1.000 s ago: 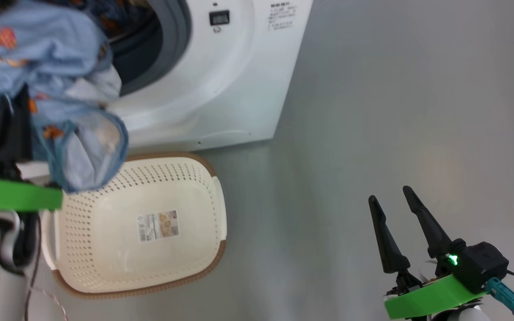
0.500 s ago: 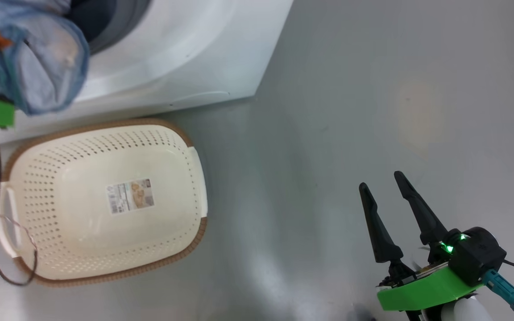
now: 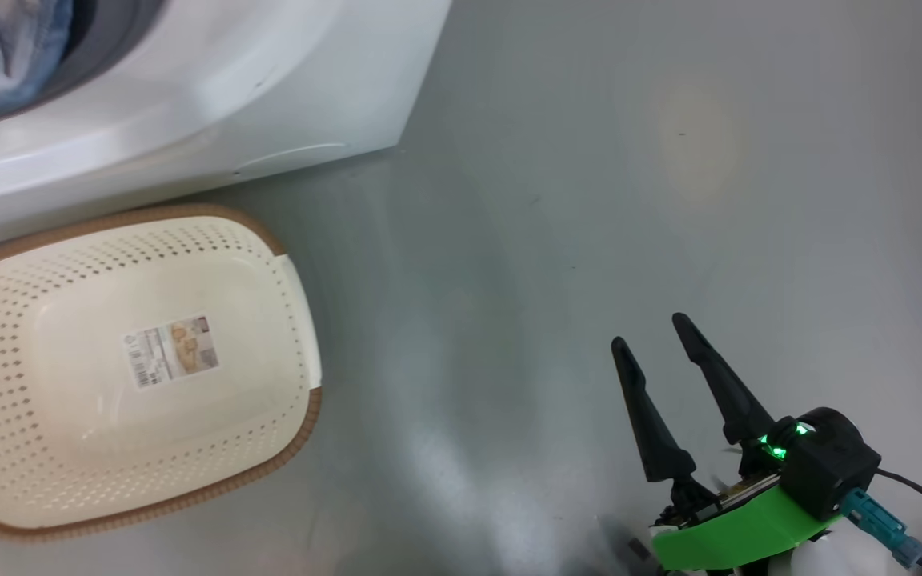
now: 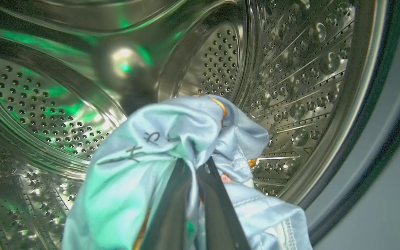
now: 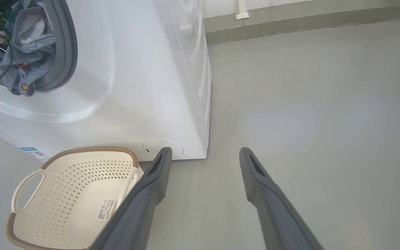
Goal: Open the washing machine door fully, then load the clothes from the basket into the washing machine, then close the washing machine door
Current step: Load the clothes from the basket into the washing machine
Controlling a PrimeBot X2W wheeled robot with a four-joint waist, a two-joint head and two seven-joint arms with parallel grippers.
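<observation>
Blue clothes (image 4: 172, 139) clamped in left fingers (image 4: 221, 211) pointing into drum (image 4: 47, 104), right fingers (image 3: 647, 412) spread

Head downward, left wrist inside drum (image 4: 307, 69), right wrist low — basket (image 3: 285, 360) shared

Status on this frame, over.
Left gripper shut on the clothes, inside the drum. Right gripper open, idle over floor. Basket empty. Some cloth trails over the gasket.

basket (image 5: 57, 187) just before the washing machine (image 5: 134, 69) (clothes (image 5: 30, 34) at its opening), right tool (image 5: 205, 150) agape over floor (image 5: 307, 104)
</observation>
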